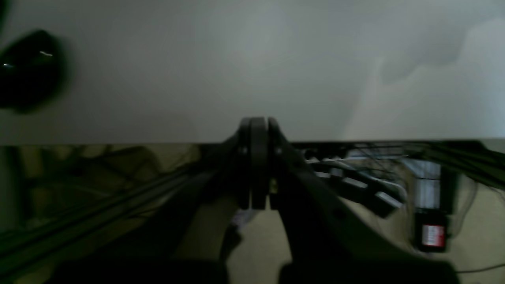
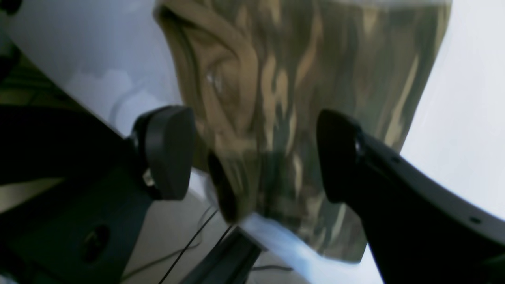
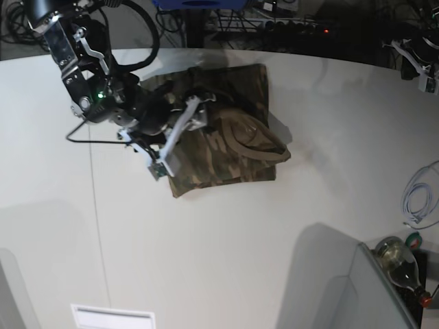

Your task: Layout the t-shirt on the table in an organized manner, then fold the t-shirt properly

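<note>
The camouflage t-shirt (image 3: pixel 230 140) lies folded into a rough rectangle on the white table (image 3: pixel 240 240), at the far left of centre, with its tan collar (image 3: pixel 250 140) showing on top. My right arm (image 3: pixel 134 113) reaches over the shirt's left side. In the right wrist view the right gripper (image 2: pixel 252 157) is open, its two dark fingers (image 2: pixel 167 152) standing apart just above the shirt (image 2: pixel 300 79) near the table's edge. The left gripper (image 1: pixel 258 130) is shut on nothing, over bare table (image 1: pixel 252 59) at its edge. The left arm (image 3: pixel 415 62) sits at the far right.
A bottle (image 3: pixel 398 259) and a coiled white cable (image 3: pixel 418 199) lie at the right. A thin dark seam (image 3: pixel 96 205) runs down the table's left part, with a white label (image 3: pixel 113 317) at the front. Cables and gear (image 3: pixel 274 24) crowd behind the far edge.
</note>
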Controlling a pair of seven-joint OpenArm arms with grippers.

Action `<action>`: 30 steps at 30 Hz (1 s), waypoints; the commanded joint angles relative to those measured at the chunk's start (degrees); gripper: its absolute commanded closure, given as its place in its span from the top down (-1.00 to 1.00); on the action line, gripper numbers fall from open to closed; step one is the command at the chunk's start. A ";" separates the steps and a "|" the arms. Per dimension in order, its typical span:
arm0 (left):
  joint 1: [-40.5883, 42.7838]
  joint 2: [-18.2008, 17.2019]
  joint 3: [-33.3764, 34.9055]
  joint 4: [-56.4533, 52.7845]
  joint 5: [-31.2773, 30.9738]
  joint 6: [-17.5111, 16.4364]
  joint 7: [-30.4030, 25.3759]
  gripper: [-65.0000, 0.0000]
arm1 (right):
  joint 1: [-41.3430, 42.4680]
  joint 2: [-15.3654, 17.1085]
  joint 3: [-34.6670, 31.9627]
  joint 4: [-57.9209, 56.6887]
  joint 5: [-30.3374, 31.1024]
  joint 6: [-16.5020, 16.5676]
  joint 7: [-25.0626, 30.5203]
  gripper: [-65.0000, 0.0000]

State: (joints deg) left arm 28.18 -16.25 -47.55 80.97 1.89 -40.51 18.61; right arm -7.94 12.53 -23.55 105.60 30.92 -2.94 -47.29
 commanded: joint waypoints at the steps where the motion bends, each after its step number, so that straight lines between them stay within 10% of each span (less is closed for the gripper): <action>1: 0.61 -1.38 -0.49 0.13 -0.53 0.51 -1.34 -1.00 | 0.34 1.05 1.70 -0.33 -0.46 -0.09 3.29 0.10; 8: -0.01 -1.02 -0.23 -0.31 -0.79 0.51 -1.42 -1.00 | -2.30 2.81 1.18 -6.66 -0.28 0.17 6.36 -0.84; 23: -7.22 2.93 10.76 -0.84 -0.97 0.51 -1.07 -1.00 | 3.86 -2.47 -22.47 -9.56 -0.28 0.08 6.10 -0.86; 30: -13.20 8.21 15.07 4.53 -1.06 0.51 1.04 -1.00 | -1.07 1.66 -11.48 -2.26 -0.19 -0.27 6.10 -0.86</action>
State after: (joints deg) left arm 15.16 -7.42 -32.38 84.62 1.72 -39.48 21.04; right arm -9.41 14.76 -34.50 102.10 29.91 -3.40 -41.95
